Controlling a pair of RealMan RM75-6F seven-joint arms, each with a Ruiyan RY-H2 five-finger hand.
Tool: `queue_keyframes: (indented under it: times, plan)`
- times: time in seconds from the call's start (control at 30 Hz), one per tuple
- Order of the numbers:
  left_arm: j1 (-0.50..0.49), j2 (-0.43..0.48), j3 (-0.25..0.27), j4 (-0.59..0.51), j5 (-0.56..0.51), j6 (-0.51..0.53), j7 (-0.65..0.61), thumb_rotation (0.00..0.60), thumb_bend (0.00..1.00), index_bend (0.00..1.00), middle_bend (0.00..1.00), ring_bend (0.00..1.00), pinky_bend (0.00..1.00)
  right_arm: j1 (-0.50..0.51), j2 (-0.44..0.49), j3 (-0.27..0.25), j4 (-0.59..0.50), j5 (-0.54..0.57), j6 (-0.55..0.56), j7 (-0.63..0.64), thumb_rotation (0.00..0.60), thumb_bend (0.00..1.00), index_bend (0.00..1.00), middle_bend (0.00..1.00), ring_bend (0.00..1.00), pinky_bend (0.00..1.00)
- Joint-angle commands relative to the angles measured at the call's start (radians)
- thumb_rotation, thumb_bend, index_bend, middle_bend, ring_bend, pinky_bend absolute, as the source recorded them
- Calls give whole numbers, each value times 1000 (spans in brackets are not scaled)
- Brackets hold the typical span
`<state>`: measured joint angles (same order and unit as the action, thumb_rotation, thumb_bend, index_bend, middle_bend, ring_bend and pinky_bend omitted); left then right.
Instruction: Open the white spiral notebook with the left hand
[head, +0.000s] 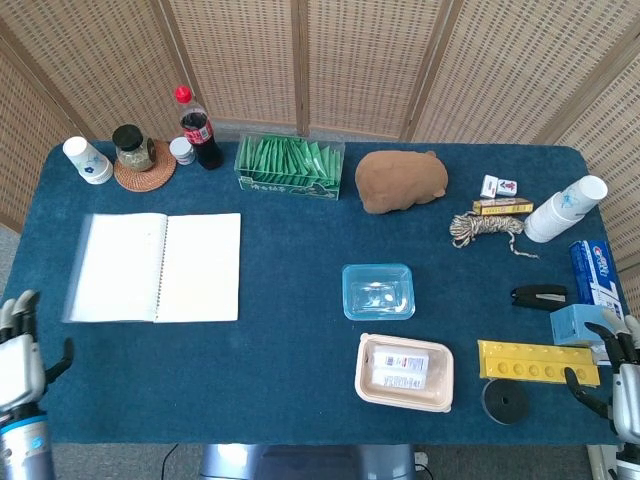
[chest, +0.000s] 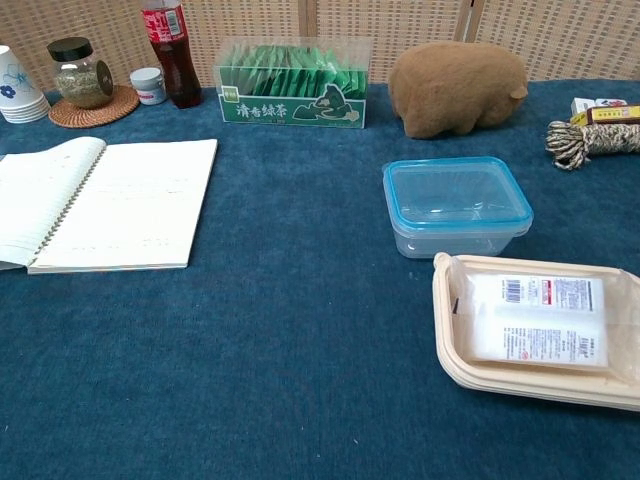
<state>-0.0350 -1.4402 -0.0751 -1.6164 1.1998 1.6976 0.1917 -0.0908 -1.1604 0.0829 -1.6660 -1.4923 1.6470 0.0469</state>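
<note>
left hand (head: 20, 350) sits at the table's near left edge, fingers spread and empty, well apart from the white spiral notebook (head: 155, 267). the notebook lies open flat on the blue tablecloth (head: 290, 330), so the opening looks complete.

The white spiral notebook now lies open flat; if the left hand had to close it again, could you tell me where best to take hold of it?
Judging by its pose, take the outer left edge of the left leaf of the white spiral notebook, coming from the table's left side, where the left hand waits. The spiral runs down the middle, so that free edge should swing over it.
</note>
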Motion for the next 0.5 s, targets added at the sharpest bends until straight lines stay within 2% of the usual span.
queue_keyframes:
  times: [0.03,0.23,0.5]
  plan:
    - [23,28,10,-16,12,19,-24,600,364,139,95,0,0,3,0,-1,-3,-6,-2,-2,600,307,218,147,39,121]
    - [32,65,29,-47,71,28,-23,600,363,150,92,0,0,11,-1,-2,-5,-21,-6,-7,600,306,217,148,39,121]
    - [29,139,95,-83,173,-12,-2,600,363,160,88,0,0,24,5,-2,-20,-25,-24,-28,600,306,217,147,39,121]
